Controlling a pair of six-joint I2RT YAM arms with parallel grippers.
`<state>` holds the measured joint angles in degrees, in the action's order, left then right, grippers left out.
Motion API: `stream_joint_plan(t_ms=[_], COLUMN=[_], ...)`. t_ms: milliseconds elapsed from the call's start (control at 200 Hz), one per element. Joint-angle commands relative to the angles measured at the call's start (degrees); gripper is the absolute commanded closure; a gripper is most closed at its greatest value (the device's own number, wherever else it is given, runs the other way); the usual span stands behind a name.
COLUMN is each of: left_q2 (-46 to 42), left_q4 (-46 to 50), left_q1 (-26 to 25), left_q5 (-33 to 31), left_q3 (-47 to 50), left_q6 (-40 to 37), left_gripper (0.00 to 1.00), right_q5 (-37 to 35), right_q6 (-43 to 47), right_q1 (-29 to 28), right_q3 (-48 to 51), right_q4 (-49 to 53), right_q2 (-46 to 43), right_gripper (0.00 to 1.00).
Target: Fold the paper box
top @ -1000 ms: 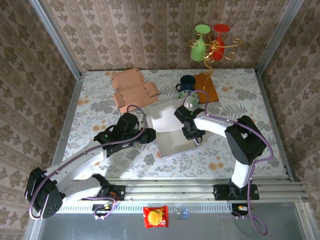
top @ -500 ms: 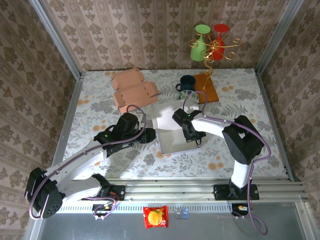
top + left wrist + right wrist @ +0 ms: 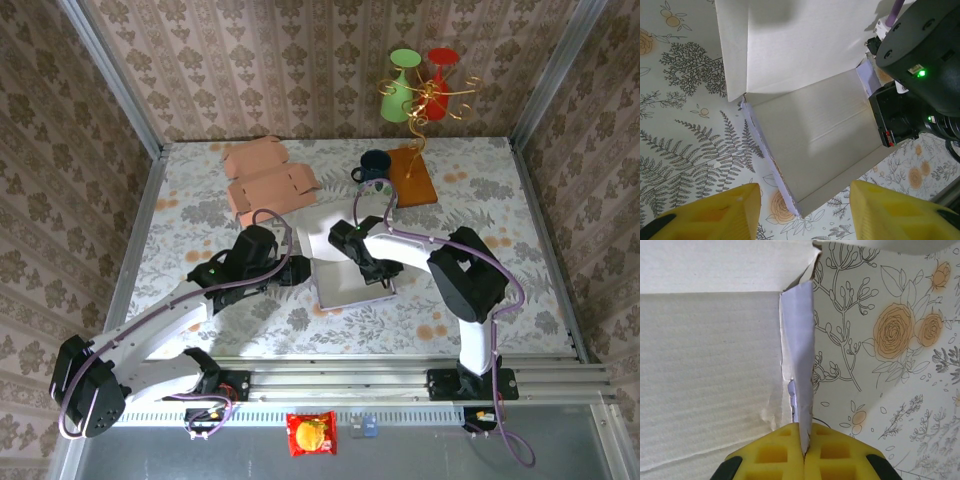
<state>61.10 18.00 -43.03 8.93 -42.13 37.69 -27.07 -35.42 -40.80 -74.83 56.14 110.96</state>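
- Paper box (image 3: 345,272) lies flat on the table (image 3: 190,215), between your grippers.
- Your right gripper (image 3: 802,442) pinches its side flap (image 3: 799,350).
- Your left gripper (image 3: 802,207) hangs spread beside the left edge; bare table right of the flap.

The flowery tabletop (image 3: 190,205) is holding up a white paper box (image 3: 340,290), which is lying open. Pink cardboard (image 3: 265,180) is lying beyond the paper box, to the left. A dark cup (image 3: 375,165) and a brown board (image 3: 418,182) are sitting beyond it, to the right.
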Motion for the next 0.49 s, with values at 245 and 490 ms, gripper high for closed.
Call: stream_joint_plan(t_ms=[245,490], left_q2=[-0.47,1.58], left_q4=[3.7,10.69], left_q1=[3.03,8.54], left_q5=[-0.86,-0.05], left_q3=[-2.04,-7.58], left_q6=[-1.89,-8.33], left_gripper=[0.49,0.45], right_q5=[3.48,4.76], right_q6=[-5.4,-3.54], right_q1=[-0.47,-0.3], right_q3=[1.22,4.65], right_q4=[-0.12,-3.95], right_q2=[1.33,-4.64], right_gripper=[1.0,0.71])
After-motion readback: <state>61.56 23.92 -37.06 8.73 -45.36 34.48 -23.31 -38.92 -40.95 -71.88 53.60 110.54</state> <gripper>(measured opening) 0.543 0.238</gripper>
